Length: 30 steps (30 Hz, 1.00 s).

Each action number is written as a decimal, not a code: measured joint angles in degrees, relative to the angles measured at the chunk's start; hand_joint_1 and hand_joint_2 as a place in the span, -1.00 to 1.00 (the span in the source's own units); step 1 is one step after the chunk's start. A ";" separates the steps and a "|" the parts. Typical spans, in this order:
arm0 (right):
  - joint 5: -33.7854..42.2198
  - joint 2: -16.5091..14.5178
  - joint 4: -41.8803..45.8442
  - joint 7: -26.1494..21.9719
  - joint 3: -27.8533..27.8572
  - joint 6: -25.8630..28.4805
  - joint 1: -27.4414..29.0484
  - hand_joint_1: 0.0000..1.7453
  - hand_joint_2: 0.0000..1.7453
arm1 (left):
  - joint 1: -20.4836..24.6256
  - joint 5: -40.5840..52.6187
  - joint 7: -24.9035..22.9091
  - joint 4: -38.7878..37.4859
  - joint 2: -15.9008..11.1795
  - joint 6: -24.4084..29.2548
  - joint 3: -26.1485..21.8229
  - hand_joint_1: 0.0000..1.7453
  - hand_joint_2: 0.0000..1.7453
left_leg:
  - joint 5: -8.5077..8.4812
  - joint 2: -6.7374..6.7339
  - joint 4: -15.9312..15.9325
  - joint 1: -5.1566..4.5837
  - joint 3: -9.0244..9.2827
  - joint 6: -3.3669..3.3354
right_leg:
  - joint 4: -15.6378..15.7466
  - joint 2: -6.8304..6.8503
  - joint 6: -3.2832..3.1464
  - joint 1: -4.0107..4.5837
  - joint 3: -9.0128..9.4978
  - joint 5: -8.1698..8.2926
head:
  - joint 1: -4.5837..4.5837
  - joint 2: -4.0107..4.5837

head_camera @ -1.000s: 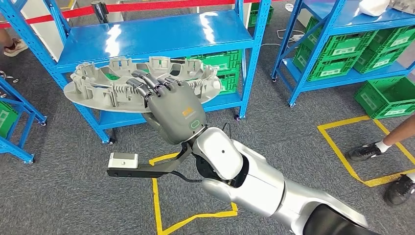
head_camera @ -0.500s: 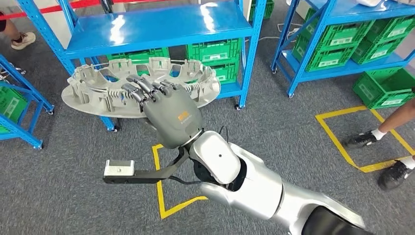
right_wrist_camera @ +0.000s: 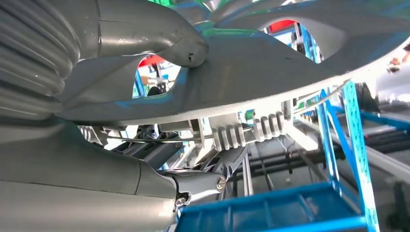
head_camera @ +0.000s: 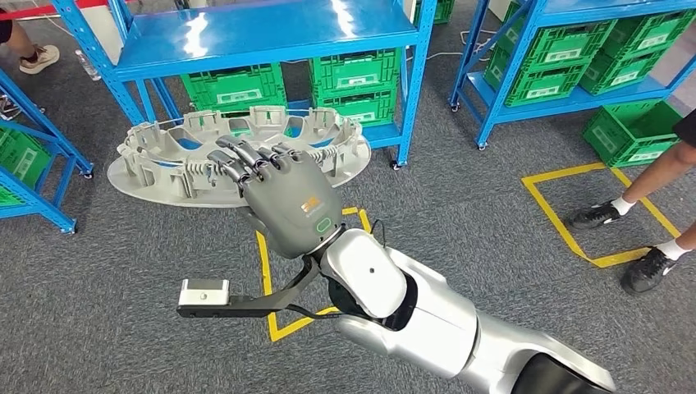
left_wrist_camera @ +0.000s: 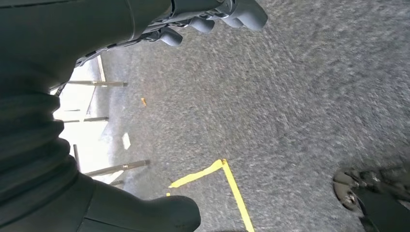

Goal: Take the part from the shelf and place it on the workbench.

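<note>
Part [head_camera: 238,160], a large grey round casting with ribbed walls and cut-out openings, hangs in the air in front of the blue shelf [head_camera: 263,37], above the grey floor [head_camera: 460,205] and clear of the shelf boards. Right hand [head_camera: 283,197] grips its near rim, dark fingers [head_camera: 246,160] curled over the top edge and the thumb [right_wrist_camera: 145,34] pressed against the underside. Left hand [left_wrist_camera: 87,43] hangs low over the floor near a yellow tape line [left_wrist_camera: 232,181], its fingers [left_wrist_camera: 232,12] curled inward with nothing in them.
</note>
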<state>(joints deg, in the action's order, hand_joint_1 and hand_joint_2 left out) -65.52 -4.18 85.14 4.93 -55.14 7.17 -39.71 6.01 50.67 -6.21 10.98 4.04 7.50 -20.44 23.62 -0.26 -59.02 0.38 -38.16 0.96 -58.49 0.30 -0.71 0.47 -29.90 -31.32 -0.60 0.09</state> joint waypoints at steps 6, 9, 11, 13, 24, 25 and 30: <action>-2.46 0.23 0.06 -0.81 0.02 0.18 0.21 1.00 1.00 | 0.07 0.92 0.55 -0.03 -0.07 -0.79 0.00 -1.00 1.00 | 6.44 0.33 -9.78 0.30 -3.82 1.79 | 0.77 1.58 -1.83 -0.42 -1.05 1.76 | -0.28 0.00; -2.57 0.31 0.06 -1.03 0.02 0.08 0.49 1.00 1.00 | -0.03 0.96 0.49 -0.07 -0.09 -0.86 0.00 -1.00 1.00 | 7.90 0.26 -14.89 0.32 -4.36 2.01 | 0.68 2.62 -2.04 -0.17 -1.66 2.14 | -0.27 0.00; -2.69 0.31 0.07 -1.26 0.02 0.03 0.51 1.00 1.00 | -0.05 0.95 0.47 -0.07 -0.15 -0.86 0.00 -1.00 1.00 | 5.10 -0.65 -8.80 0.18 0.00 1.60 | 0.61 3.44 -2.00 -0.05 -1.77 2.23 | -0.28 0.00; -2.83 0.31 0.09 -1.47 0.02 0.00 0.46 1.00 1.00 | 0.10 0.94 0.52 -0.04 -0.23 -0.84 0.00 -1.00 1.00 | 3.68 -3.00 -1.90 -0.57 4.37 0.80 | 0.52 4.39 -1.74 0.21 -1.82 2.26 | -0.26 0.00; -2.95 0.59 0.26 -1.69 -0.04 -0.16 0.48 1.00 1.00 | -0.05 0.80 0.88 -0.06 0.00 -0.70 -0.04 -1.00 1.00 | 2.66 2.31 1.32 0.07 4.19 -1.55 | -16.25 -0.16 0.85 -0.79 -9.96 -4.63 | -0.15 0.00; -2.95 0.61 0.26 -1.68 -0.05 -0.18 0.48 1.00 1.00 | -0.12 0.79 0.86 -0.07 0.02 -0.70 -0.04 -1.00 1.00 | 2.66 3.15 1.04 0.23 4.05 -1.40 | -14.50 -0.29 0.97 -0.98 -9.20 -3.05 | -0.15 0.00; -2.99 0.65 0.27 -1.70 -0.04 -0.18 0.44 1.00 1.00 | -0.14 0.74 0.76 -0.06 0.06 -0.34 -0.05 -1.00 1.00 | 2.55 6.47 -0.22 0.82 2.64 0.70 | -1.60 -4.21 1.04 -1.64 -3.43 1.90 | -0.13 0.00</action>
<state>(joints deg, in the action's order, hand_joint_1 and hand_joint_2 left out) -68.51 -3.53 85.41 3.23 -55.18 6.99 -39.27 5.87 51.41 -5.45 10.92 4.10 7.16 -20.49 26.16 6.21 -59.24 1.21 -35.52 1.66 -60.08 -3.91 0.33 -1.18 -33.33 -29.42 -0.73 0.09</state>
